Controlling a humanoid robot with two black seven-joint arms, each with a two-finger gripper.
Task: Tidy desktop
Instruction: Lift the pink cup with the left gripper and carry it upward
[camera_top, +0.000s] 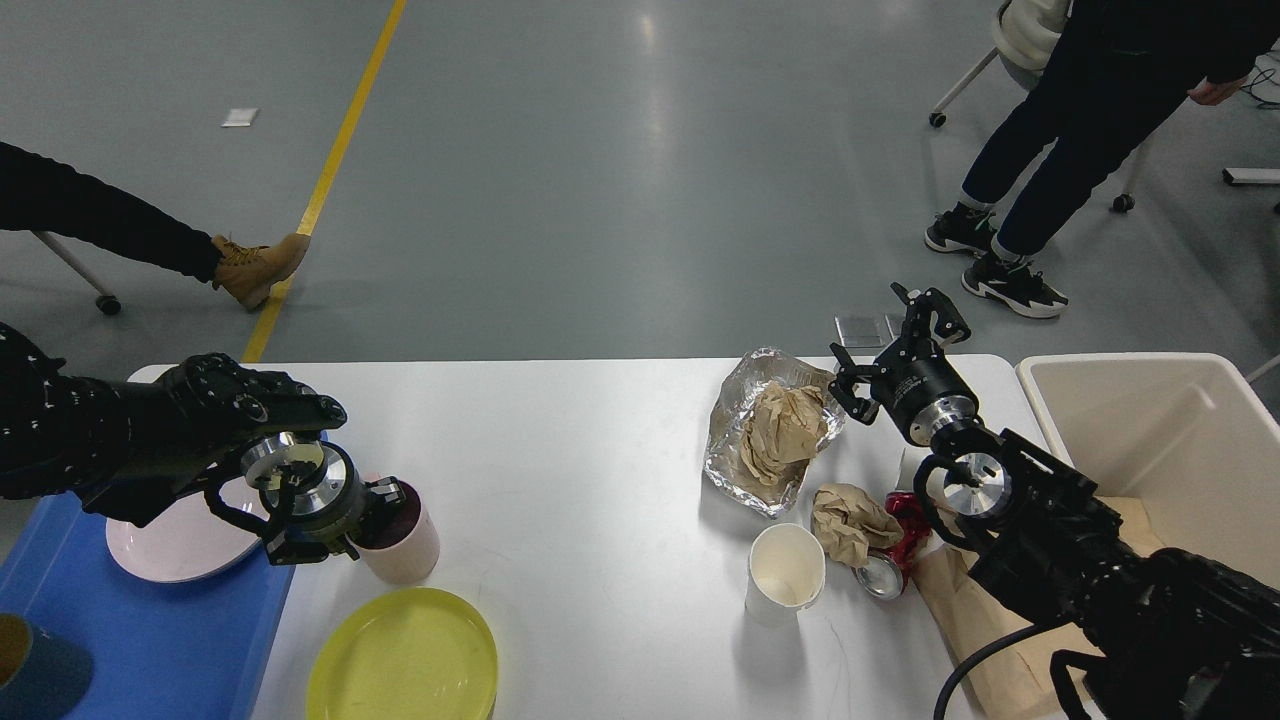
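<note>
The large white smooth counter (600, 480) fills the lower view. At its left edge, the left pincer (385, 505) is clamped on a pink cup (405, 535). The right pincer (900, 335) spreads empty above the far-right edge.

White desktop (600, 450): cups, plate, foil, litter.

I stand in a lab or workshop hall: smooth grey floor (620, 200) with a yellow line (330, 170), wheeled chairs (1010, 50), people in street shoes (1010, 280) looking on, and a white table (600, 460) before me
</note>
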